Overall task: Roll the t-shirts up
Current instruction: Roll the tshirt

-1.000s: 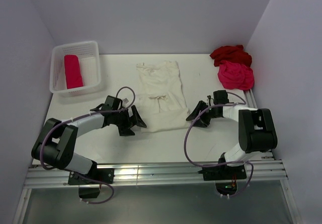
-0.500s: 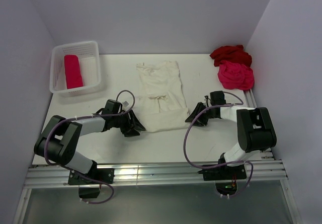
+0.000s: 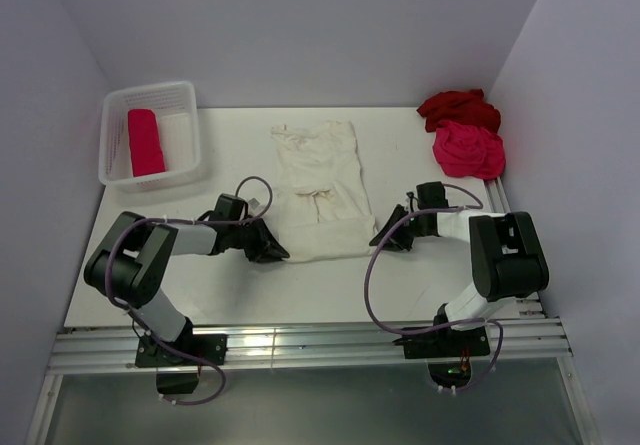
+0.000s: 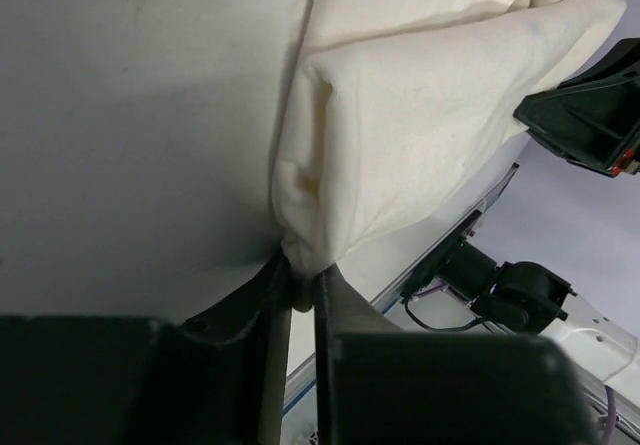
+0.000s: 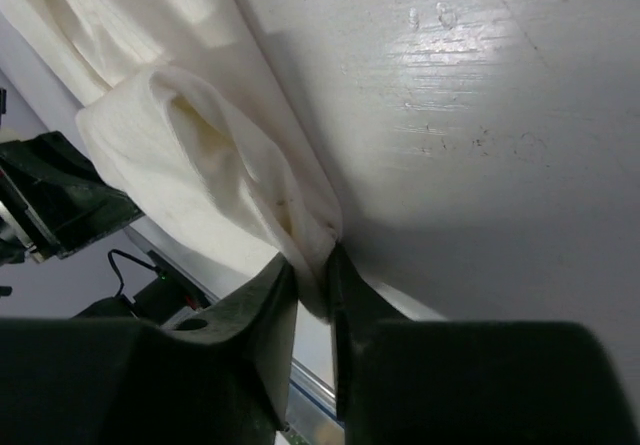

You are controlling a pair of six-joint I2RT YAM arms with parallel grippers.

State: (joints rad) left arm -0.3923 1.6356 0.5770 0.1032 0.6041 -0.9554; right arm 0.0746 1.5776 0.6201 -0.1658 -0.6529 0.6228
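A cream-white t-shirt [image 3: 320,180] lies flat in the middle of the table, its near part folded over. My left gripper [image 3: 276,253] is shut on the shirt's near left corner [image 4: 300,255]. My right gripper [image 3: 377,237] is shut on the near right corner [image 5: 318,250]; cloth is pinched between the jaws in both wrist views. A dark red t-shirt [image 3: 458,108] and a hot pink t-shirt [image 3: 468,150] lie crumpled at the back right. A pink-red rolled t-shirt [image 3: 144,142] lies in the basket.
The white mesh basket [image 3: 190,130] stands at the back left corner. Purple cables loop over both arms. Walls close in the table on the left, back and right. The metal rail [image 3: 300,345] runs along the near edge.
Both grippers have closed on the near corners of the cream-white t-shirt. The left gripper has slid slightly right onto the hem; the right arm has barely moved.
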